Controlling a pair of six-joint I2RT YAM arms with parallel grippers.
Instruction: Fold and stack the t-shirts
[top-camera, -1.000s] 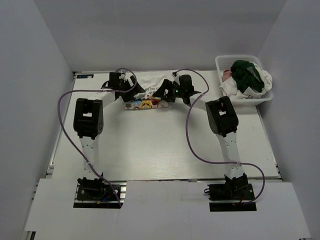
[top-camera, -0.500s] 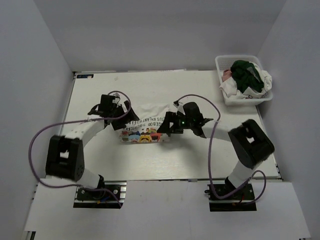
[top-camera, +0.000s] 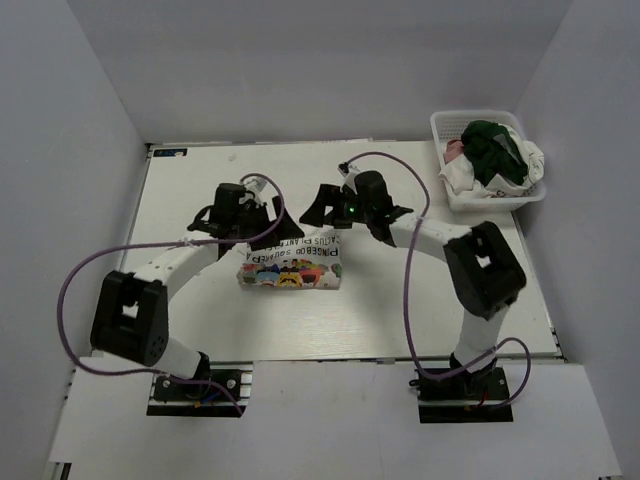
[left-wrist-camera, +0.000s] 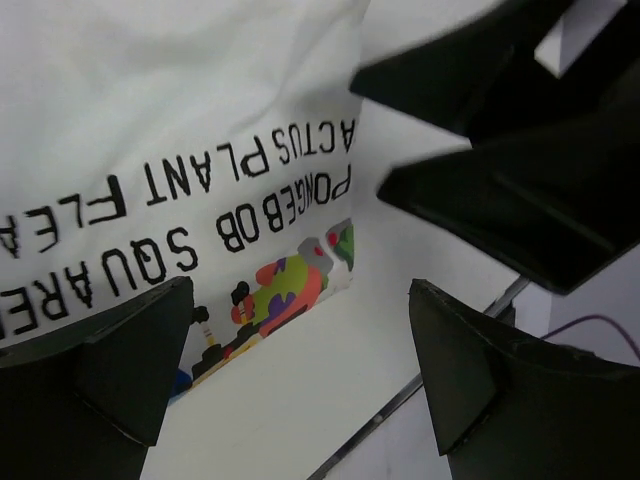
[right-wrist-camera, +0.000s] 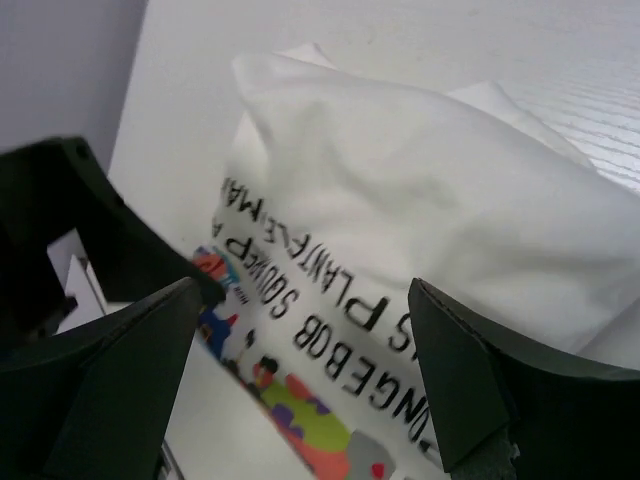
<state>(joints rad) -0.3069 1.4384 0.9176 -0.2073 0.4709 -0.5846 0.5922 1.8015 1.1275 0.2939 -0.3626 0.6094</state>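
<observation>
Left gripper (top-camera: 262, 218) and right gripper (top-camera: 322, 205), both spread wide and empty, hover at the 12 o'clock edge of the folded printed t-shirt (top-camera: 292, 264) lying mid-table. I judge this fold finished; my next move calls for a reach back down to the same t-shirt

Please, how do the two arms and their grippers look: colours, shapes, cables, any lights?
The left arm and right arm have white links and boxy black joints. A purple cable loops along each. The left gripper and right gripper are black, with wedge-shaped fingers. A small green light glows on the right one.
</observation>
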